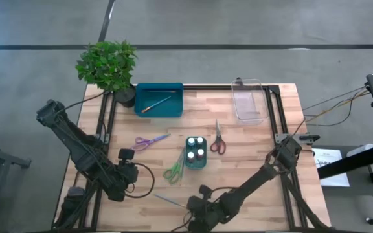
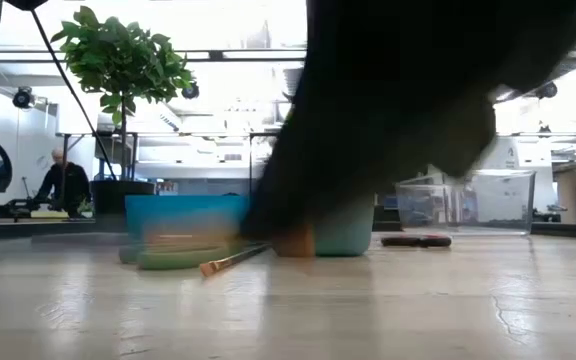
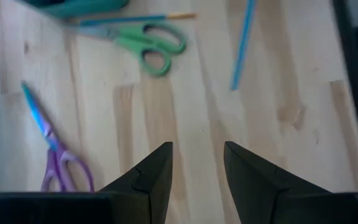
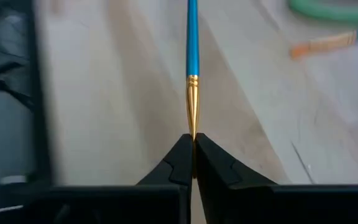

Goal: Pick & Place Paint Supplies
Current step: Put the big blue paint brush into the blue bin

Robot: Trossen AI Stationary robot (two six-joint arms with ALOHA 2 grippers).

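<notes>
Near the front edge of the wooden surface (image 1: 238, 155), the right pincer (image 4: 193, 144) has its two dark fingers pressed together on the bristle end of a blue-handled brush (image 4: 192, 59), just below its gold ferrule; the blue handle runs straight away from the fingertips along the wood, and in the high view it shows as a thin blue line beside the pincer. The left pincer (image 3: 197, 155) hangs well above the front-left part of the surface with its fingers spread apart and nothing between them. Ahead of it lie the purple scissors (image 3: 55, 152) and the green scissors (image 3: 148, 45), both flat on the wood and well apart from each other. From above, the green pair sits just beside a small teal tray (image 1: 196, 153) that carries the four white-capped pots (image 1: 196, 147), with an orange-tipped brush (image 3: 138, 19) lying close along the green handles. Red-handled scissors (image 1: 217, 138) lie on the other side of that tray, blades pointing to the far edge. At the far side a larger teal tray (image 1: 158, 99) already holds two brushes (one lying at a slant inside it), and a clear plastic tray (image 1: 249, 101) stands further along the same edge. A potted plant (image 1: 109, 65) stands at the far-left corner. In the low view the right arm fills most of the picture, and a person (image 2: 65, 185) sits in the room behind.
</notes>
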